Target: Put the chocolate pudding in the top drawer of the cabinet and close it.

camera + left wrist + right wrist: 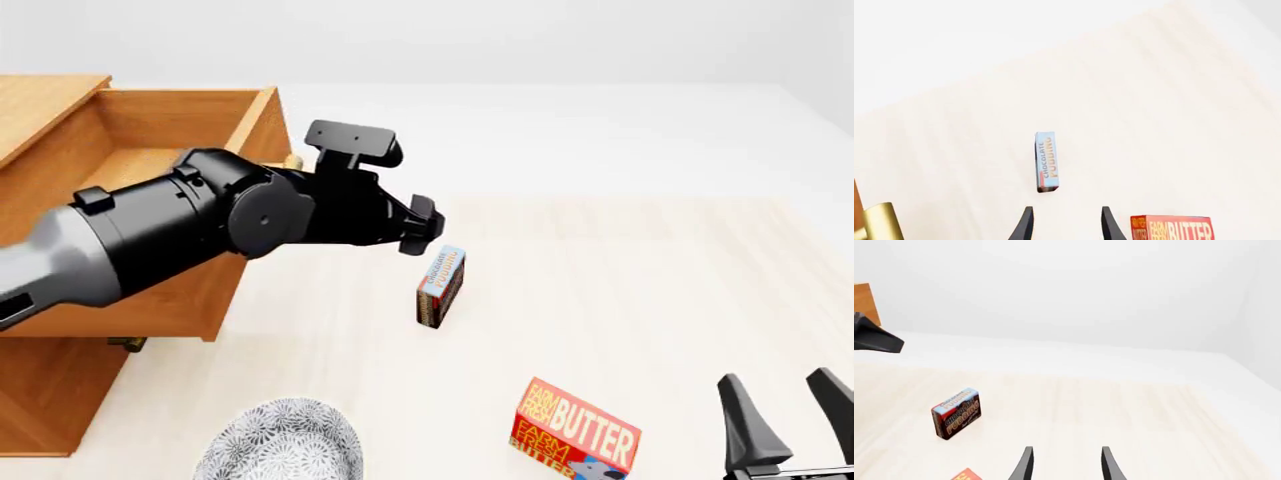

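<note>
the chocolate pudding (442, 287) stands upright on a narrow edge on the table (641, 270), just right of the cabinet (54, 400) and well apart from the butter box (577, 432) nearer the camera. the top drawer (147, 130) is pulled out and nothing shows inside it. the left gripper (418, 226) hovers just above and left of the pudding with its fingers spread and nothing between them; the left wrist view confirms this, showing two separated finger tips with the box beyond them. the right gripper (787, 415) sits low at the right, fingers likewise spread and empty, well apart from every object.

risks from here:
- the pudding is thin and stands on edge; a finger that brushes it during descent would likely tip it flat, where a side grasp becomes harder.
- an off-centre pinch on the narrow box could let it pivot or slip during the lift to the drawer.
- the left forearm lies across the drawer front; a careless swing could knock it.

view differences: the front view alone shows a patterned bowl (283, 442). the right wrist view shows the pudding's (956, 413) dark brown broad face. the left wrist view shows its light blue narrow face (1046, 161) and a brass handle (881, 222) at the frame edge.
</note>
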Controlling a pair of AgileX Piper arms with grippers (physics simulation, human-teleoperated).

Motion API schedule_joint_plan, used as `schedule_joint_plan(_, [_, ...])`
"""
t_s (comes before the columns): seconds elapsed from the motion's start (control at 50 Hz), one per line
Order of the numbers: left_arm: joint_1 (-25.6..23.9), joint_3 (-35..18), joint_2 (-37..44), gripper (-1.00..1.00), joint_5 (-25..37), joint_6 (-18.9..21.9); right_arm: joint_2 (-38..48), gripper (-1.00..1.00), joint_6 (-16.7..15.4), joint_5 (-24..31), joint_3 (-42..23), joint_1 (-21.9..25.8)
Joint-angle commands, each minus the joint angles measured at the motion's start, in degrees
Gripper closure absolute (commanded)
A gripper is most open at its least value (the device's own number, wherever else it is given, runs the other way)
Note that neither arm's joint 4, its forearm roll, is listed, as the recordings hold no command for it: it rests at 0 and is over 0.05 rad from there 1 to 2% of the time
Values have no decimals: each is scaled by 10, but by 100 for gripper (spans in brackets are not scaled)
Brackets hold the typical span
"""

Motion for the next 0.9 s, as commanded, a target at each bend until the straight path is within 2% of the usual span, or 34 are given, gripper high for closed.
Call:
schedule_joint_plan(0.02, [20, -3, 18, -100, -12, 19, 0, -100, 1, 1, 0, 0])
schedule_joint_plan(0.9, [4, 20, 75, -100, -73, -6, 0, -100, 4, 1, 0, 0])
